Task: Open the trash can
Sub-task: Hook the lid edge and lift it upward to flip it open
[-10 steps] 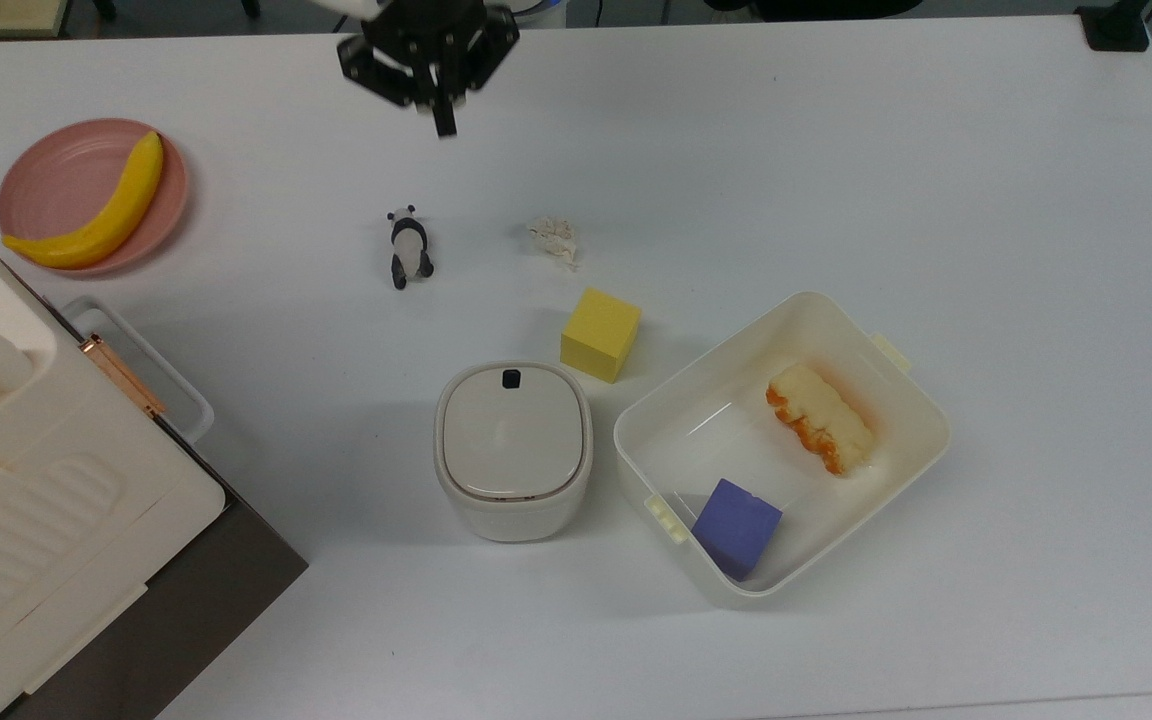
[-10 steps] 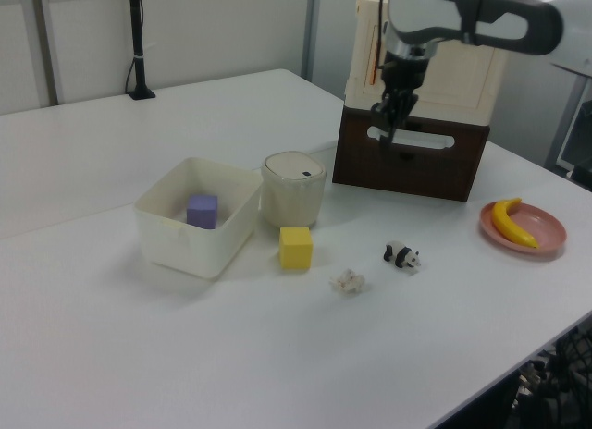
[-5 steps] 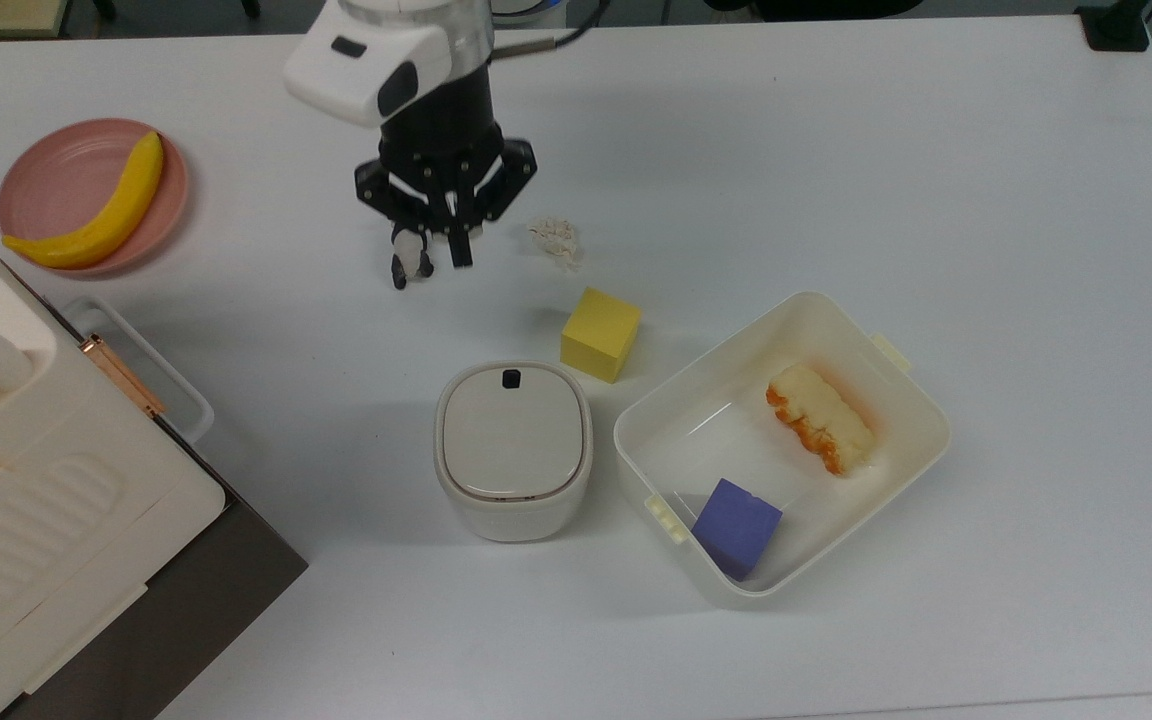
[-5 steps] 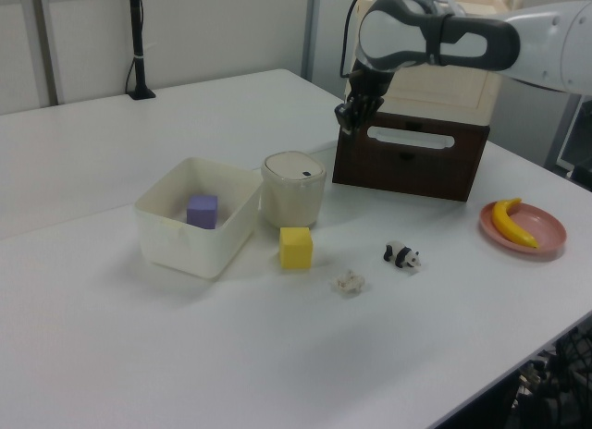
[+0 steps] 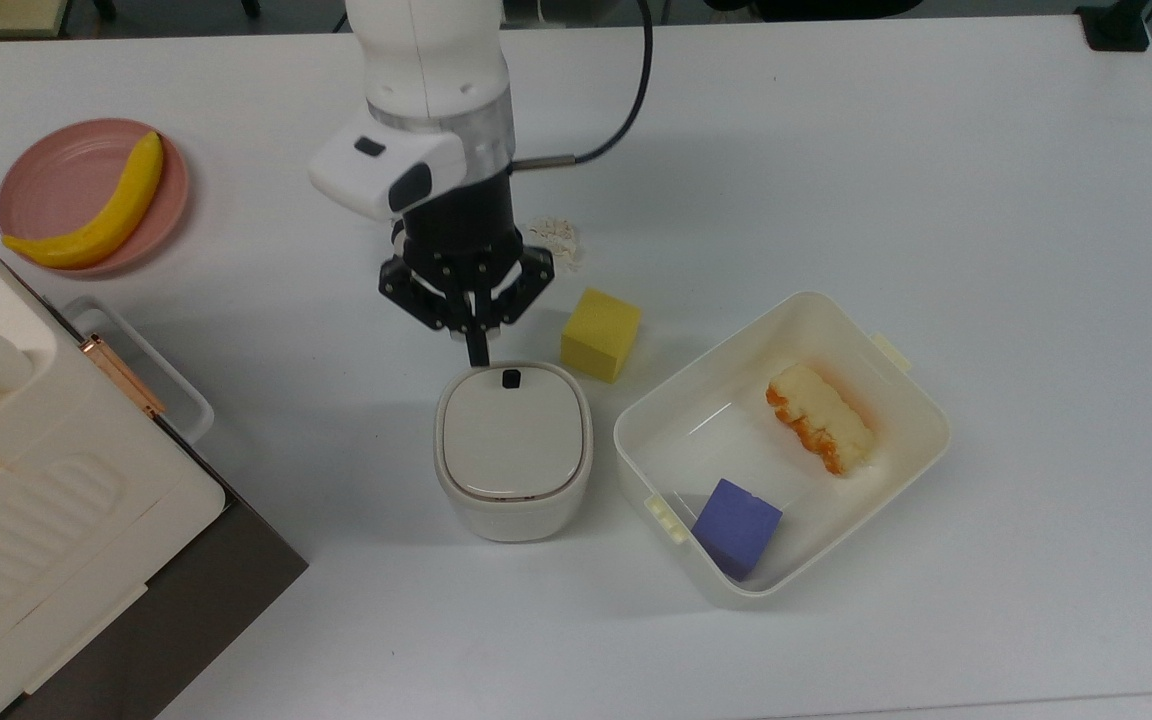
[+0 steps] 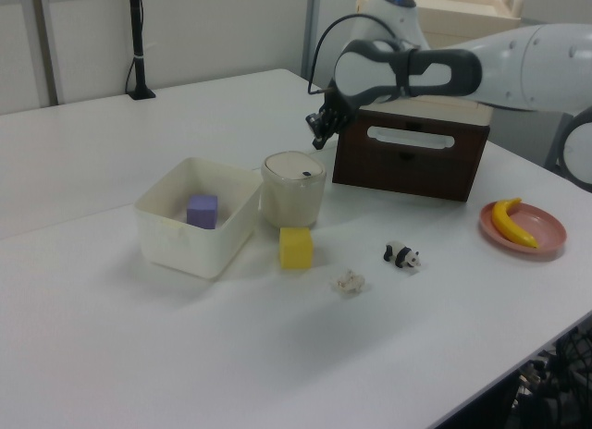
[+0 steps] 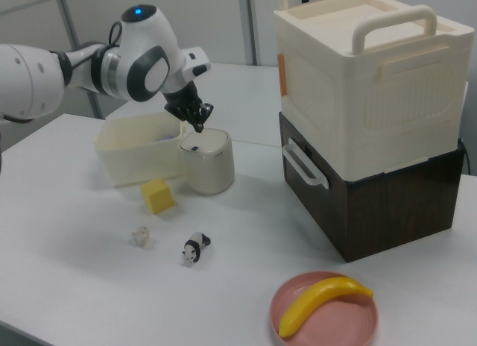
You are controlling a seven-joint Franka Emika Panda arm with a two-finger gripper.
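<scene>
1. Top view: the gripper (image 5: 477,352) hangs just above the edge of the trash can (image 5: 513,450) where the small black button (image 5: 511,378) sits. Its two fingers are pressed together with nothing between them.
2. Half a second ago the gripper was over the toy panda. One second ago it was up at the far edge of the worktop (image 5: 936,180). So it has come a long way toward the trash can.
3. The arm now covers the toy panda in the top view. In the left view the toy panda (image 6: 401,255) stands on the worktop in the same place as before.
4. The trash can sits near the middle of the worktop. Its beige lid (image 5: 512,430) is down flat, as in the earlier pictures.
5. In the top view the white tub (image 5: 896,395) is just to the right of the trash can. A purple block (image 5: 735,527) and a piece of orange and white food (image 5: 820,417) lie inside it.
6. The yellow cube (image 5: 600,334) stands near the trash can and has not moved. The crumpled paper (image 5: 558,236) lies beside the arm.
7. A banana (image 5: 96,210) lies on a pink plate (image 5: 56,175) at the top view's left.
8. In the right view the gripper (image 7: 200,125) is just above the trash can (image 7: 209,162), near the big cream box (image 7: 373,77) that sits on a dark brown box (image 7: 387,212).
</scene>
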